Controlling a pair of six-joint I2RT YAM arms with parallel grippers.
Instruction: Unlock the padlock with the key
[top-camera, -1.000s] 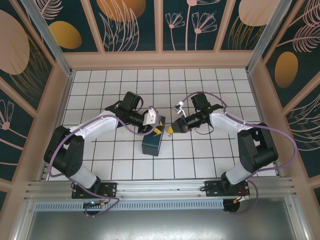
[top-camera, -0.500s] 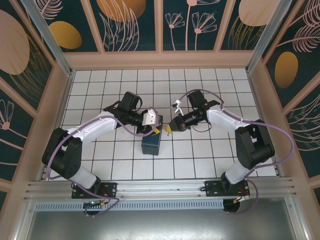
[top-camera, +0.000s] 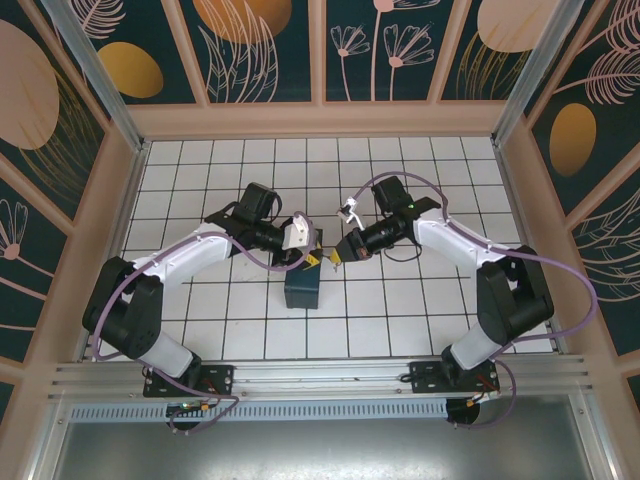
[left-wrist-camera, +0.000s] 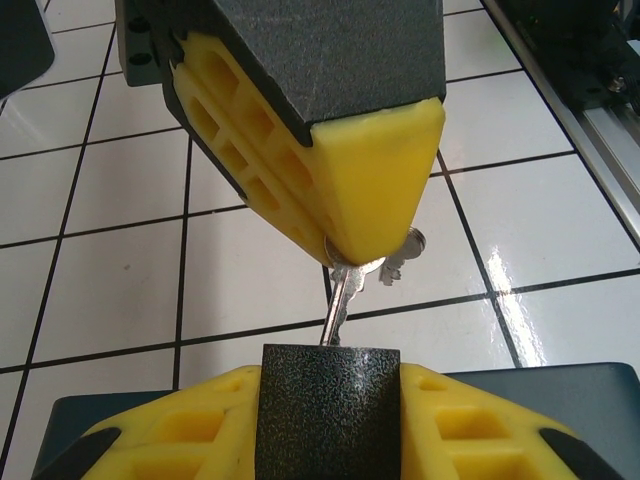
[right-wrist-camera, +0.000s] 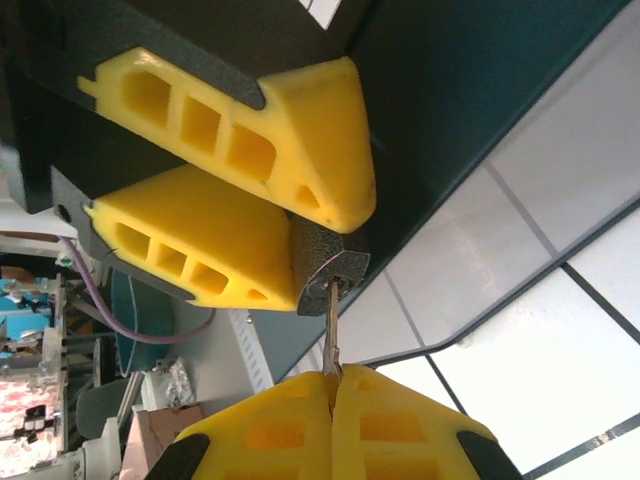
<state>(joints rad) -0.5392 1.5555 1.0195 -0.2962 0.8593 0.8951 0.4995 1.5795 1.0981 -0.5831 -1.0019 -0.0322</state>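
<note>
The padlock (left-wrist-camera: 328, 410) is a small dark, rough-textured block, and my left gripper (left-wrist-camera: 328, 425) is shut on its sides with yellow fingers (left-wrist-camera: 170, 435). Its shackle is hidden. My right gripper (right-wrist-camera: 332, 390) is shut on the head of the slim silvery key (right-wrist-camera: 330, 330). The key's blade reaches across to the keyhole in the padlock's (right-wrist-camera: 322, 262) end face, tip in the hole. In the left wrist view the key (left-wrist-camera: 343, 300) runs from the right gripper's fingers (left-wrist-camera: 370, 180) down to the padlock. From above, the left gripper (top-camera: 311, 256) and right gripper (top-camera: 333, 258) meet tip to tip mid-table.
A dark teal box (top-camera: 303, 287) stands on the white tiled floor (top-camera: 400, 320) directly under the left gripper. A second small key (left-wrist-camera: 402, 262) hangs behind the held one. Wooden walls (top-camera: 320, 120) ring the floor, with open tiles on all sides.
My right gripper has turned a little with the key but barely shifted. The left arm has barely shifted.
</note>
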